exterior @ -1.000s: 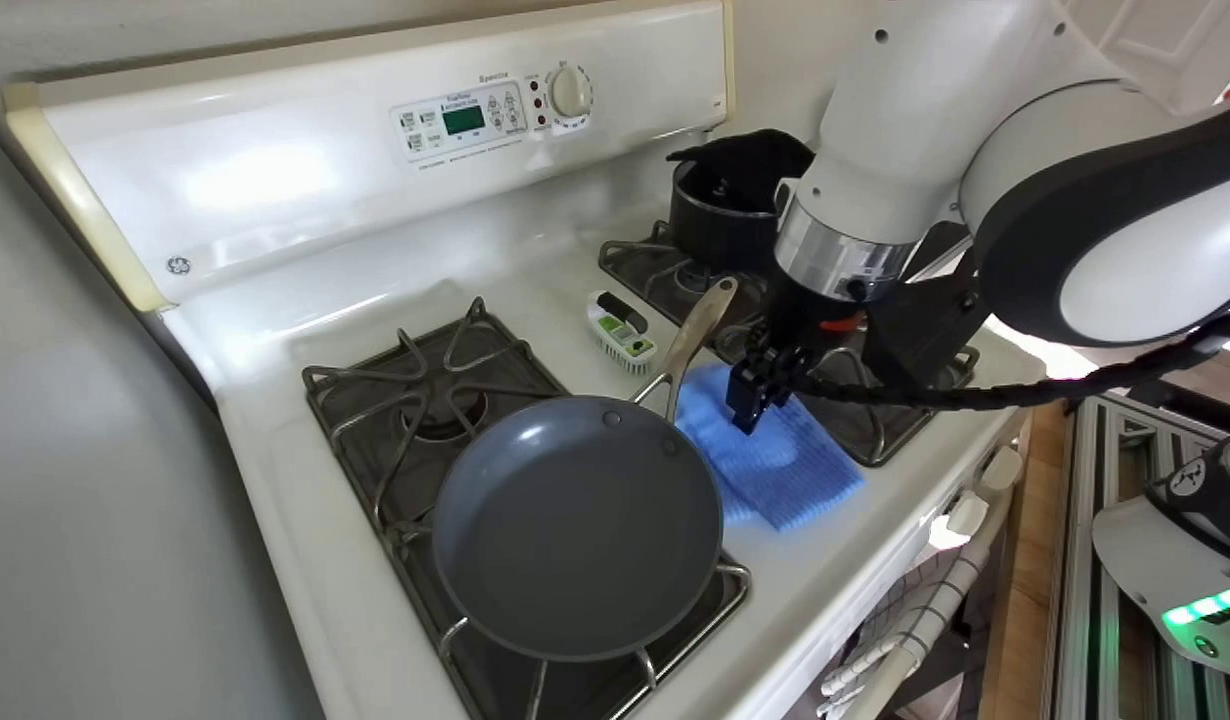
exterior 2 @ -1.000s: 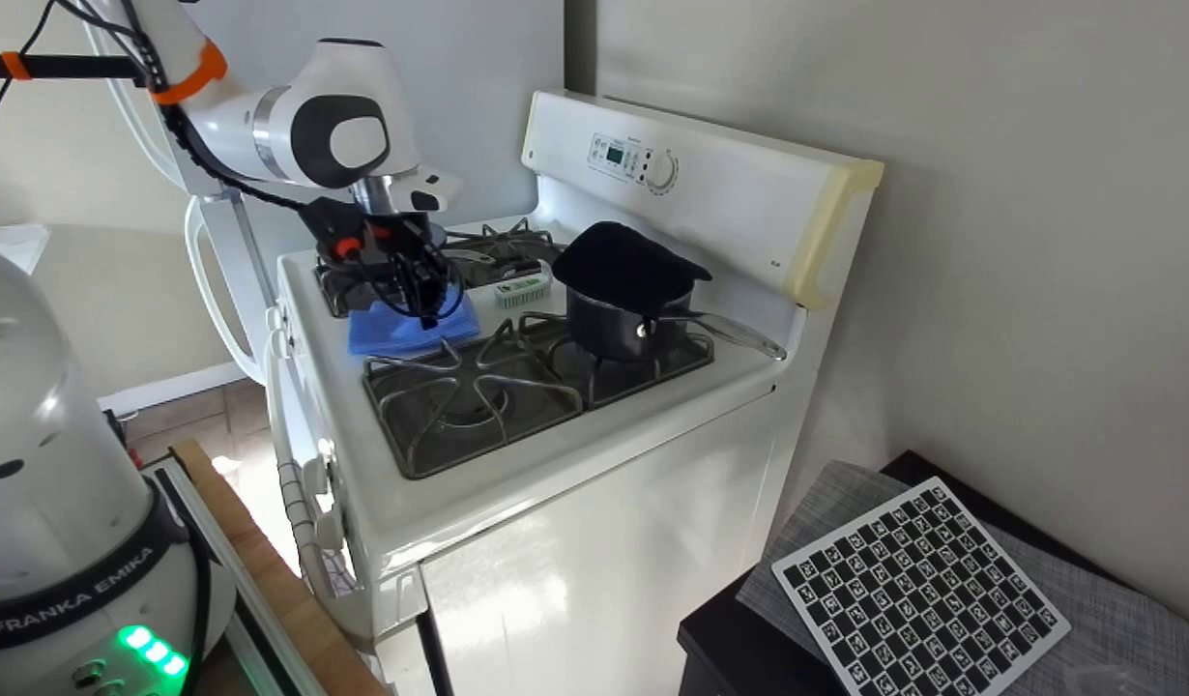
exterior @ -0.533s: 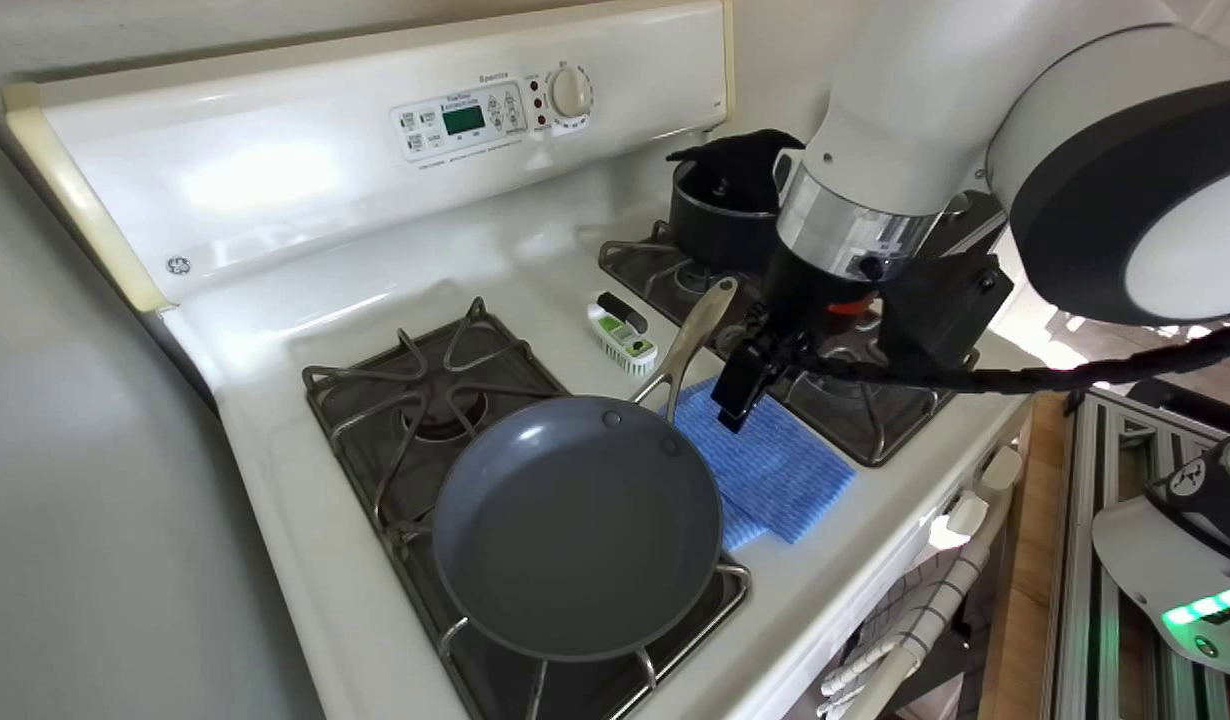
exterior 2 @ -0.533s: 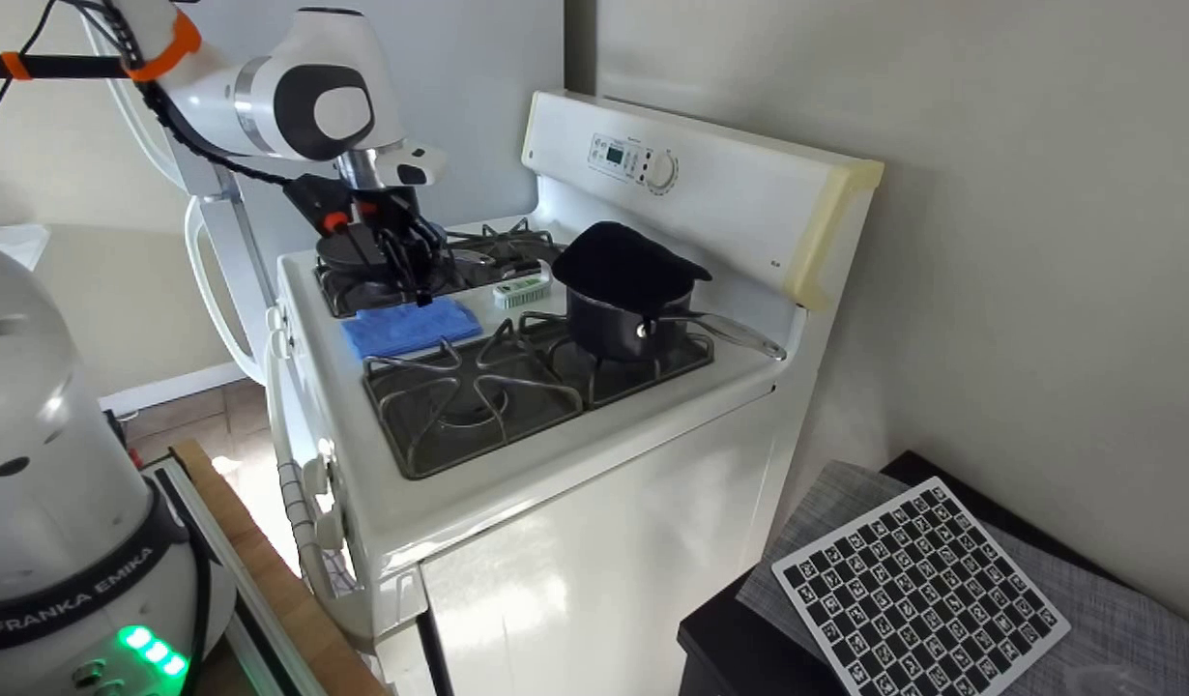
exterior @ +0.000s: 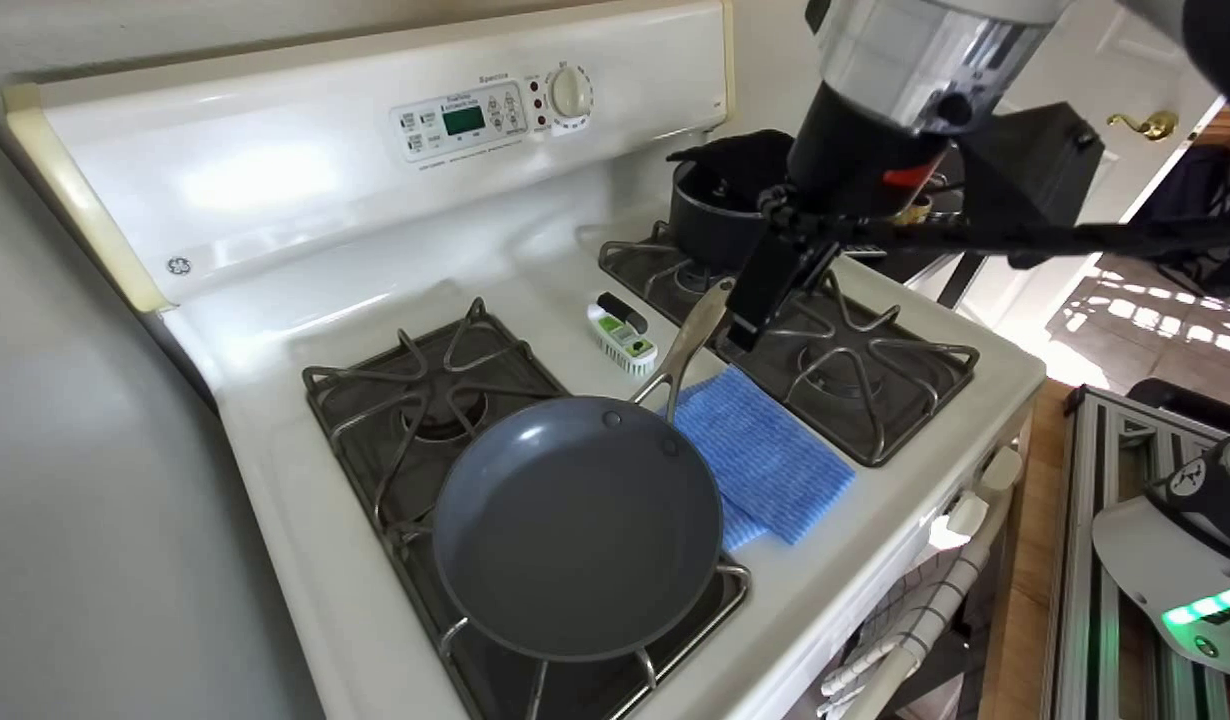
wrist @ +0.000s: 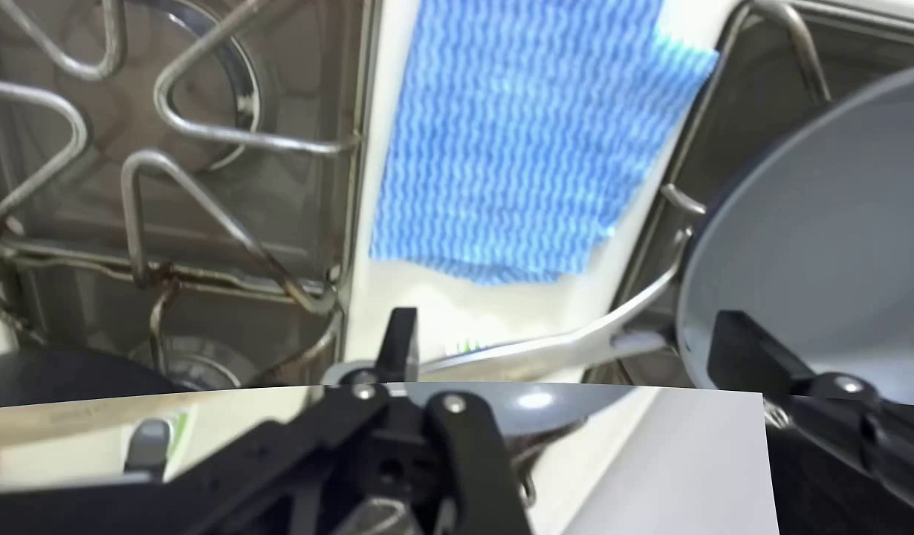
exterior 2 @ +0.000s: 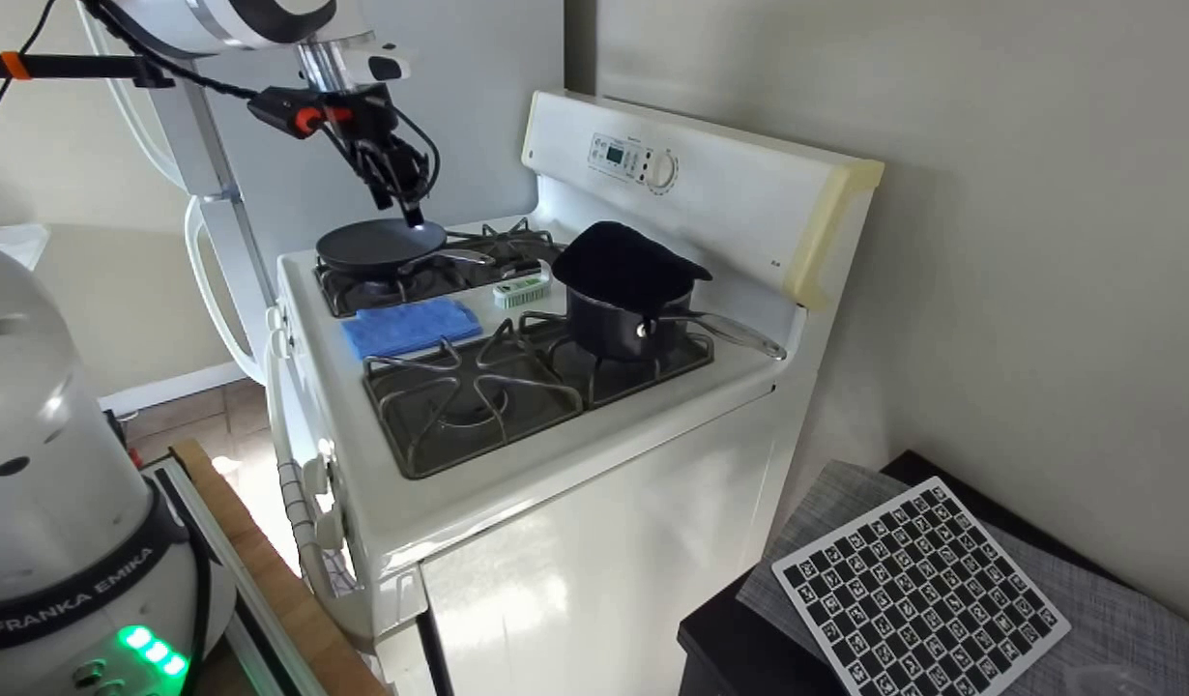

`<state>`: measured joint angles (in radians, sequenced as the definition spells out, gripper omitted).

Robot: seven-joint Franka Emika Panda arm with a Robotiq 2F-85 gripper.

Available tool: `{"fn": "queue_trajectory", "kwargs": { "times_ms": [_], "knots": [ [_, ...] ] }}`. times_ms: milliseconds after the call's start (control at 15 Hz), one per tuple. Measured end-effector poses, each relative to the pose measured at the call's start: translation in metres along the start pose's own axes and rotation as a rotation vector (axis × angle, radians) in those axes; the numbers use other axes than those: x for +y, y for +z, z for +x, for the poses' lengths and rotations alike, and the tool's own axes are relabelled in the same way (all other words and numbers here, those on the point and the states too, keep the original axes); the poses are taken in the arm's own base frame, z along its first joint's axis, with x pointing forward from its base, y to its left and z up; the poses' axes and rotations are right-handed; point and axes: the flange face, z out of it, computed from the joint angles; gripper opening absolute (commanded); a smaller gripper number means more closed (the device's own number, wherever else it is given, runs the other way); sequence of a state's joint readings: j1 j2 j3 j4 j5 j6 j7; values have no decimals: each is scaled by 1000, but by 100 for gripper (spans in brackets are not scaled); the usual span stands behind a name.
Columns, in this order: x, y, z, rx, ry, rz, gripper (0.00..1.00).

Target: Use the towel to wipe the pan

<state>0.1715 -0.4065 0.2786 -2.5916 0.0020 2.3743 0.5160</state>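
The robot hand (wrist: pixel 568 334) has gone up: half a second ago it hung low by the blue cloth (exterior: pixel 760 460), and now it is higher. Its two fingers (wrist: pixel 397 342) are spread wide apart. The cloth has not moved since then. It lies flat on the white stove (exterior: pixel 545 310), to the right of the big grey pan (exterior: pixel 580 530) in an exterior view. The pan has stayed put too, on the left side of the stove.

1 dark pot (exterior 2: pixel 604 327) on stove (exterior 2: pixel 594 541); brush (exterior: pixel 623 334) nearby; patterned board (exterior 2: pixel 921 588) on grey mat (exterior 2: pixel 1116 626).
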Motion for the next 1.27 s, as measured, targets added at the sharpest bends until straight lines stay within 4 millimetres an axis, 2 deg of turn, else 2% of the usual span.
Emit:
{"fn": "queue_trajectory", "kwargs": {
  "times_ms": [200, 400, 733, 1267],
  "knots": [
    [-16, -33, 13, 99, -69, 56, 100],
    [-33, -50, 19, 166, -119, 133, 100],
    [-49, -52, 19, 155, -132, 227, 100],
    [-47, -52, 20, 156, -129, 227, 100]
  ]
}}
